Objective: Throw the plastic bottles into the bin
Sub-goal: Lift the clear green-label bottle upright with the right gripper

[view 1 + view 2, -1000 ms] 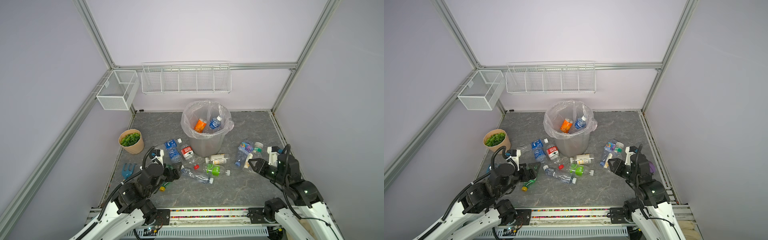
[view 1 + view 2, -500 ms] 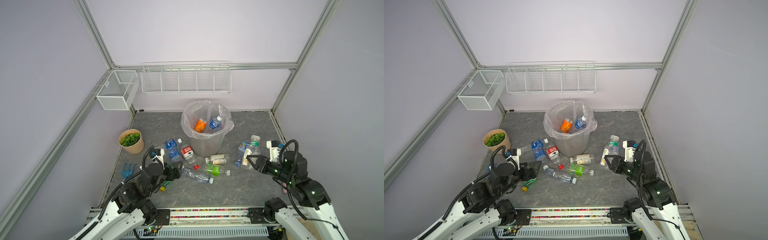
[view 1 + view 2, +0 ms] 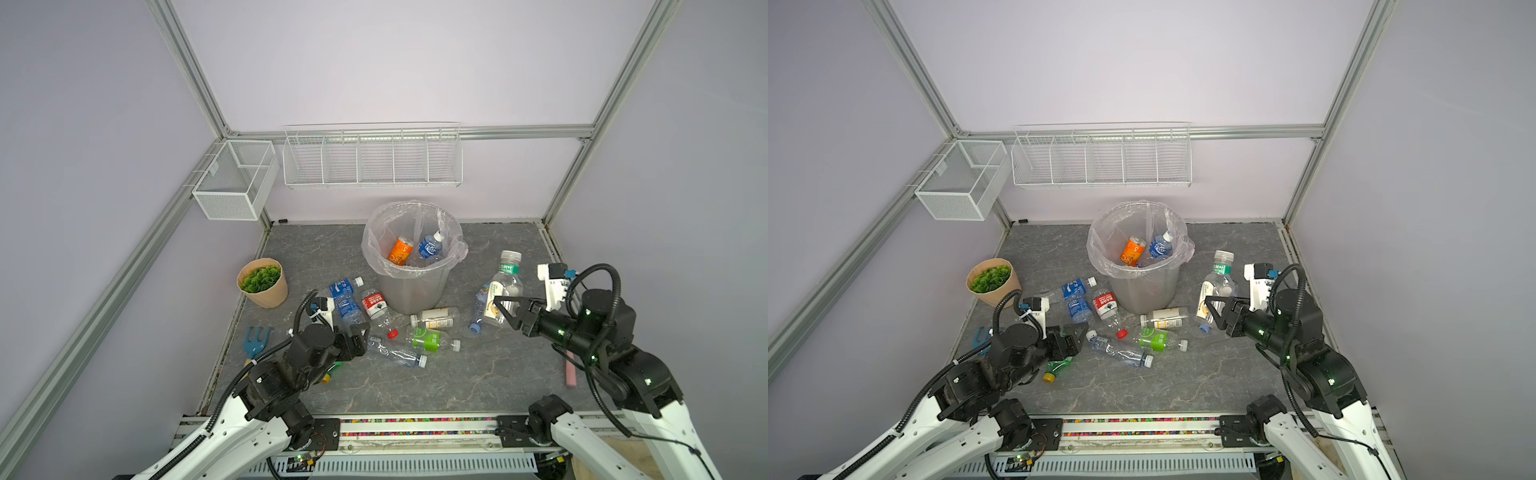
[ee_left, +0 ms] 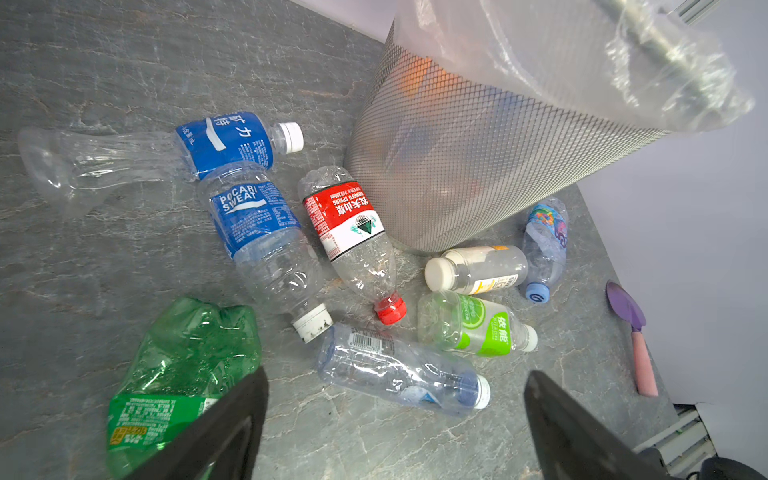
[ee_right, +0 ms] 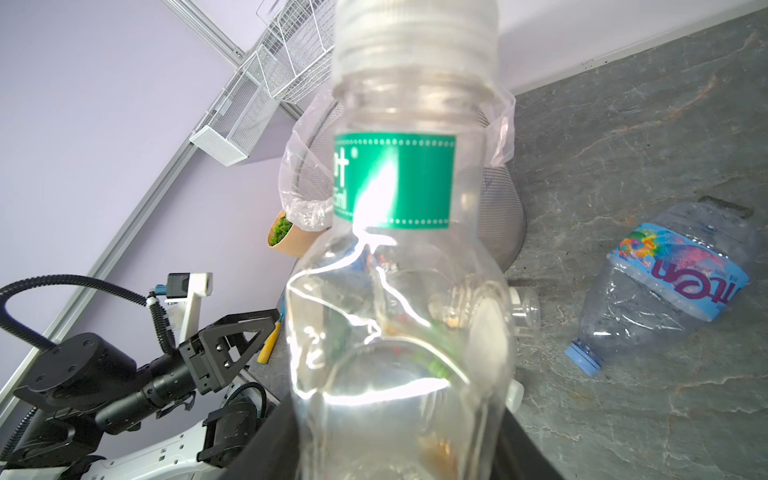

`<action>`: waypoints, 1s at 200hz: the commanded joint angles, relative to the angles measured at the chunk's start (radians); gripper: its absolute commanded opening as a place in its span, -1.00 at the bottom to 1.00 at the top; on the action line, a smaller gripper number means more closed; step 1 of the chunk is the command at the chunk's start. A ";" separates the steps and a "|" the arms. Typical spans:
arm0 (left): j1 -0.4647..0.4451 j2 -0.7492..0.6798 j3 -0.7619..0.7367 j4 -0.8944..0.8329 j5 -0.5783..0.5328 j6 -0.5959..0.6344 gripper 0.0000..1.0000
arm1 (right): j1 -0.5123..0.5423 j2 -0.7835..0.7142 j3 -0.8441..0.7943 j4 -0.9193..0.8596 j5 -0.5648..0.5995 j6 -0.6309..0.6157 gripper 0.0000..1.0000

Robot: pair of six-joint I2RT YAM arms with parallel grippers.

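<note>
Transport step: right gripper [image 3: 501, 311] clamps green-labelled clear bottle [image 3: 506, 286], held upright beside the bin [image 3: 409, 291]. Left gripper [image 3: 362, 337] jaws apart, empty. Next: carry over rim, release.

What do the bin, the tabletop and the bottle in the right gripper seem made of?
Bin: grey fine-mesh wall, metal or moulded plastic, hard to tell; clear film liner. Tabletop: matte grey stone look with pale veins, possibly a print. Bottle: thin clear glossy plastic, see-through and creased.
</note>
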 commanded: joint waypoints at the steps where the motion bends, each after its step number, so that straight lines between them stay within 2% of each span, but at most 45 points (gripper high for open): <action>1: 0.003 0.005 -0.024 0.018 0.002 -0.009 0.92 | 0.015 0.029 0.039 0.045 0.020 -0.037 -0.87; 109: 0.003 0.047 -0.110 0.105 0.031 -0.038 0.94 | 0.063 0.201 0.224 0.095 0.050 -0.089 -0.87; 200: 0.003 0.008 -0.116 0.084 0.026 -0.040 0.94 | 0.112 0.377 0.408 0.108 0.095 -0.141 -0.87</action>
